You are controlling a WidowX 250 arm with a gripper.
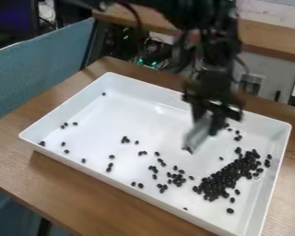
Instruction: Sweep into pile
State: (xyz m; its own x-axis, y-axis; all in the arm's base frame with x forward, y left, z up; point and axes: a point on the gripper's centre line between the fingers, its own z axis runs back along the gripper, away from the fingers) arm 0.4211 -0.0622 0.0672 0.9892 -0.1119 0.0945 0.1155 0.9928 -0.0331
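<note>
In the camera view, a pale blade [199,132] was pinched in the narrowed gripper [210,117] and tilted with its lower edge near the floor of the tray [122,115], presumably so that strays could be pushed along. The beans [227,179] were heaped mostly toward the view's lower right, with others scattered leftward; spills were probably meant to be prevented by the raised walls.

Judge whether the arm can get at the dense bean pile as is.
Likely yes. The tool hangs over the tray near the pile, and only a few loose beans lie between; no wall in the way.
</note>
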